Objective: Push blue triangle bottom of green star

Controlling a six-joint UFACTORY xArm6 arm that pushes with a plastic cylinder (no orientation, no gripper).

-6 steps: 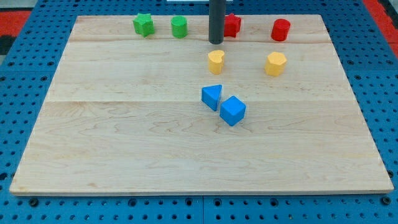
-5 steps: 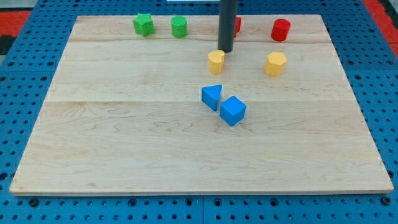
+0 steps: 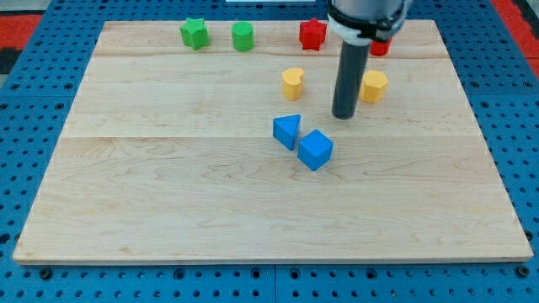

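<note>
2 blues lie just left-below my tip [image 3: 343, 115], which has swung down-right from the yellow heart [image 3: 292, 82]; it grips nothing, lining up behind blue triangle [image 3: 287, 130], green star [image 3: 194, 33] far up-left

Robot lab bench; wooden board [image 3: 253, 210] on blue perforated mounting plate [image 3: 50, 282]

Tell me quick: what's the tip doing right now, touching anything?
My tip: no gripper, holding nothing; touching no block, up and to the view's right of the blue triangle and blue cube.
</note>
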